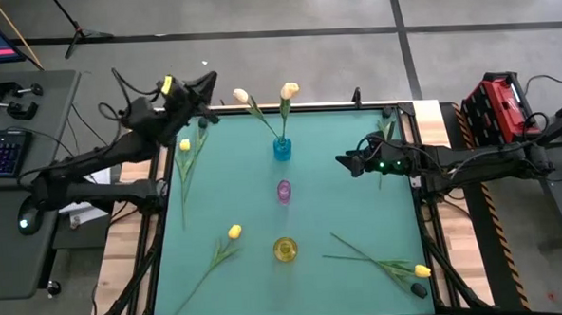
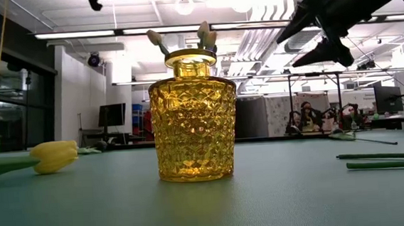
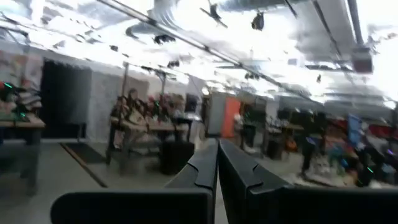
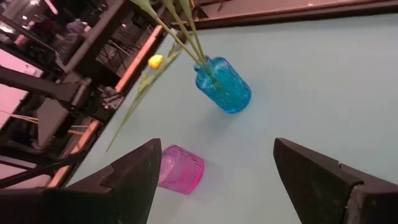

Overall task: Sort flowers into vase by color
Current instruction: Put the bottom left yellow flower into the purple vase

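Our right gripper (image 1: 344, 161) hovers above the right half of the green table (image 1: 340, 202), its two fingers (image 4: 130, 180) spread wide with nothing between them. Our left gripper (image 1: 208, 84) is raised at the far left corner of the table, fingers (image 3: 202, 171) pressed together and empty, its camera looking out into the room.

We can read no brand, label or writing on anything.

Three small glass vases stand in a line down the middle of the table. The blue vase (image 1: 281, 147) is farthest, the pink vase (image 1: 283, 191) is in the middle, and the yellow vase (image 1: 285, 249) is nearest. The blue vase holds three peach-cream tulips (image 1: 289, 91), their stems leaning apart. The pink vase looks empty from above.

We count six more flowers lying flat on the table. One yellow tulip (image 1: 184, 145) and a dark tulip lie along the far left edge, just beside the left arm. A second yellow tulip (image 1: 234, 233) lies near left, close to the yellow vase. A third yellow tulip (image 1: 422, 270) and a dark purple tulip (image 1: 419, 289) lie together at the near right corner, their stems crossing. Another dark tulip with green leaves (image 1: 386, 129) shows at the far right edge, partly hidden by the right arm.

Nothing stands between the right gripper and the vases.
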`<state>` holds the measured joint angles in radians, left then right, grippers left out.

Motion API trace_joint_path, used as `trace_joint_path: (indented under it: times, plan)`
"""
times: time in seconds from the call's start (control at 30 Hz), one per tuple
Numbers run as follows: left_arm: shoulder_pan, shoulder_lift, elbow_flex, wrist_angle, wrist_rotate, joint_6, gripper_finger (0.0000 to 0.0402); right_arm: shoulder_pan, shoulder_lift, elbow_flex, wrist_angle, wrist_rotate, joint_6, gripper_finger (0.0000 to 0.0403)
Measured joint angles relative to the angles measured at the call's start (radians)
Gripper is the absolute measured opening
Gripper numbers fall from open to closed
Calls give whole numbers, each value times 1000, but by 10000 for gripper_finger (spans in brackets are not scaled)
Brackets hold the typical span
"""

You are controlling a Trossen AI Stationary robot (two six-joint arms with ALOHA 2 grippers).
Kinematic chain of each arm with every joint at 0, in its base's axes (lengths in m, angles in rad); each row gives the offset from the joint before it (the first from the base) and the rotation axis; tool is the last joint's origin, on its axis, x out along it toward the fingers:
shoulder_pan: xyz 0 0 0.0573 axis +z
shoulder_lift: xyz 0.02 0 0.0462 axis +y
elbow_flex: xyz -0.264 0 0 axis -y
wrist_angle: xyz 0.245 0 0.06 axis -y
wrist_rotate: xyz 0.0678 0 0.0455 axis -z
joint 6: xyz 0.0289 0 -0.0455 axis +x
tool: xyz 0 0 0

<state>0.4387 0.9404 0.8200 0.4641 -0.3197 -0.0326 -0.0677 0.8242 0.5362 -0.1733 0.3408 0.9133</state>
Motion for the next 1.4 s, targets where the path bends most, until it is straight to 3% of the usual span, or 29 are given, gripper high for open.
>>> trace_joint_path:
  times: [0.2,0.3,0.4,0.63,0.83,1.1,1.23,1.4]
  plan:
    - [-98,-93,0,-331,68,-73,0,0,0,0,26,29,-6,298]
    - [-157,-116,0,-454,166,-155,0,0,0,0,26,29,-6,298]
    - [-215,-129,0,-560,283,-303,1,0,0,0,26,29,-9,298]
    - [-401,-128,0,-859,395,-637,48,0,0,0,28,15,-43,298]
    - [-679,-66,0,-993,419,-929,129,0,0,0,30,-95,-68,298]
    - [-1056,153,0,-1064,446,-1234,218,0,0,0,81,-189,-127,298]
    - [-1155,272,-1,-1076,356,-1290,231,0,0,0,142,-220,-136,298]
    - [-1172,405,-1,-1083,252,-1271,232,2,0,0,209,-244,-98,298]
